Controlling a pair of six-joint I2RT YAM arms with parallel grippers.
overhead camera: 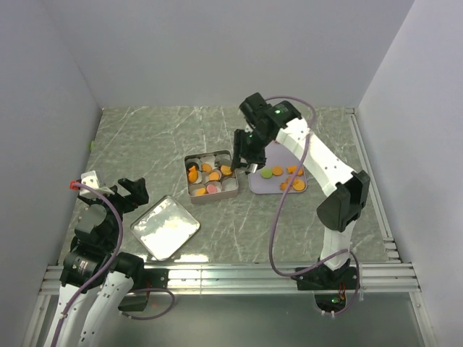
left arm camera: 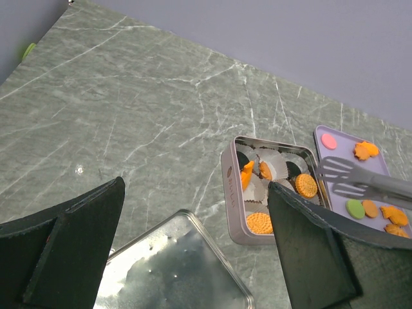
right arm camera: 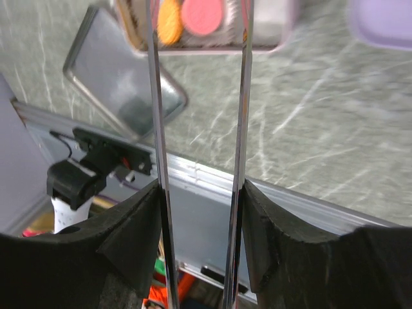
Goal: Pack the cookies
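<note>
Top view of a grey marbled tabletop (overhead camera: 145, 137) with a square silver tin (overhead camera: 189, 189) at its centre. The cookies (left arm camera: 306, 185) sit in two places. Several orange ones and a pink one are in the tin's paper cups. More lie on a lavender tray (overhead camera: 257, 188) a small gap away from the tin at its 3 o'clock: orange pieces, one green disc (left arm camera: 355, 208) and one pink disc (left arm camera: 329, 141). The tin's lid (overhead camera: 165, 228) rests at the tin's 7 o'clock.

My right gripper (right arm camera: 199, 206) has its jaws pressed on the two arms of metal tongs (left arm camera: 341, 175). The slotted tip of the tongs hovers over the gap between tin and tray. No cookie is pinched in it. My left gripper (overhead camera: 132, 194) waits at 8 o'clock, its jaws spread wide and holding nothing.

The cookies look light, thin, rigid and likely brittle. I would pinch each one gently across its flat faces or lift it from beneath, not squeeze its rim. Those on the tray lie flat, face up. The rounds have no long axis, and the leaf-like orange shapes (left arm camera: 365, 150) point various ways. At least one orange cookie in the tin (left arm camera: 246, 175) leans on edge.
</note>
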